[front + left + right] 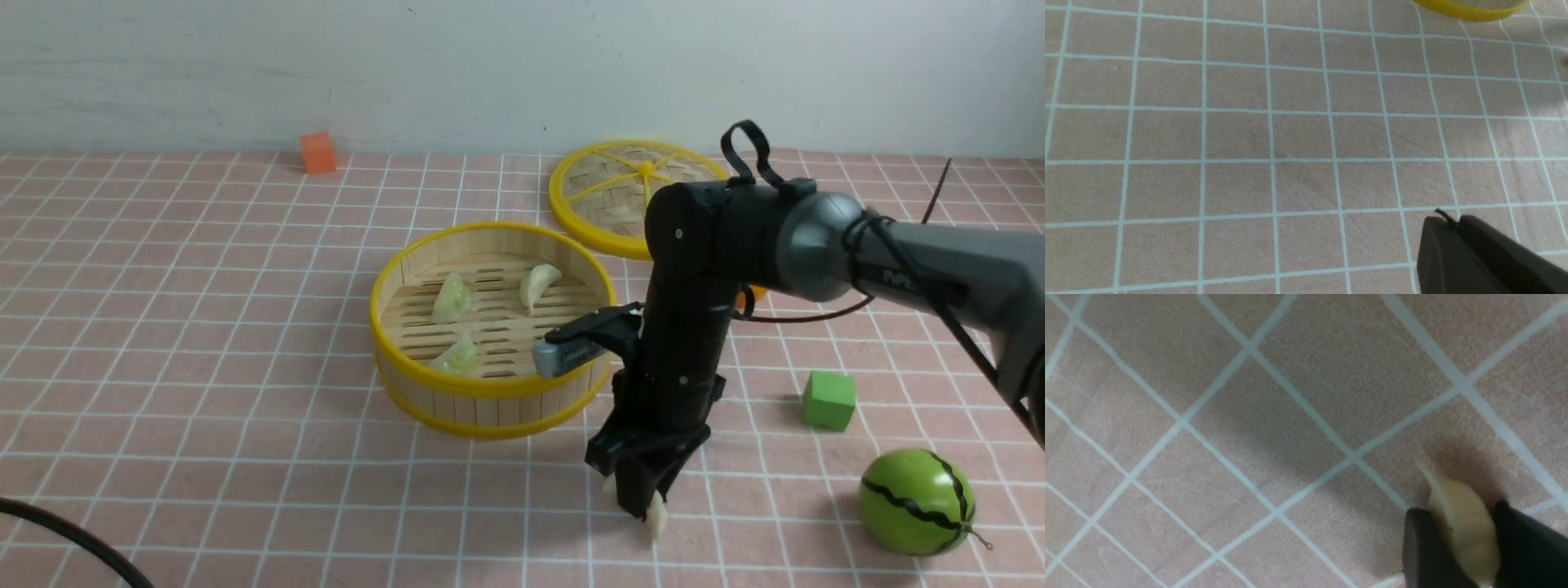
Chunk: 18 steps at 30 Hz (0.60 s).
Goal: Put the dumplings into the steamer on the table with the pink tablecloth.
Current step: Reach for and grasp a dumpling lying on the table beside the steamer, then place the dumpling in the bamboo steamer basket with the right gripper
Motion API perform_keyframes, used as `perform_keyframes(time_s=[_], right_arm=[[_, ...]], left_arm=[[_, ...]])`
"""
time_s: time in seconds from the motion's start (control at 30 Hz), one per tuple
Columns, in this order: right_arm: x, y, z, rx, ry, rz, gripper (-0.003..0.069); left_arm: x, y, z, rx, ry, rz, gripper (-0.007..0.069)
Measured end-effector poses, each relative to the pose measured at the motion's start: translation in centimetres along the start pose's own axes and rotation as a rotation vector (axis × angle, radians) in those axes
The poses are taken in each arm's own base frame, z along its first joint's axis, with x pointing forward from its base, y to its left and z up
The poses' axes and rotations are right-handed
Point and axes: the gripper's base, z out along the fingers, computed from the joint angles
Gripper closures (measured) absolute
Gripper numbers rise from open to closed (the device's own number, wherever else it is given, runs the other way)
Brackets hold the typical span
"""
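I count four dumplings, all pleated crescents. Three lie on the slatted floor of the round bamboo steamer (488,390): one translucent green dumpling (451,298), a second green dumpling (459,355) and one cream dumpling (539,284). The fourth dumpling (1466,526), cream, is outside near the steamer's wall, pinched in my right gripper (1457,508) low over the gridded pink tablecloth (204,327). My left gripper (1453,223) is closed and empty. One woven lid (604,184) lies behind.

ahead of me, a plain pale wall (490,65), a few faint scuffs and small dark specks on it. it meets the table (163,457) straight across the far edge. pink cloth (204,269) with a thin white grid covers the whole top. light's soft and even.
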Motion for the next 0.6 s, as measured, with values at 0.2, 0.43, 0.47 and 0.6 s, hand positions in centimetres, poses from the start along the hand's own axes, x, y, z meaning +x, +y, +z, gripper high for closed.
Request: perform_keyframes(time_s=[0.2,0.43,0.47,0.6], right_arm=[[-0.2,-0.1,-0.3,0.013,-0.008,-0.007,0.0462],[-2.5,1.5,-5.9,0.030,-0.211,-0.038,0.0462],[-2.9,2.1,-7.5,0.037,-0.259,-0.056,0.0462],[-3.9,4.0,-12.2,0.058,-0.418,-0.137,0.0462]], left_arm=[[0.0,0.0,0.0,0.000,-0.001,0.000,0.0589],[-0.1,0.0,0.0,0.001,-0.007,0.002,0.0587],[-0.1,0.0,0.0,0.001,-0.007,0.002,0.0587],[-0.1,0.0,0.0,-0.001,-0.014,0.007,0.0587]])
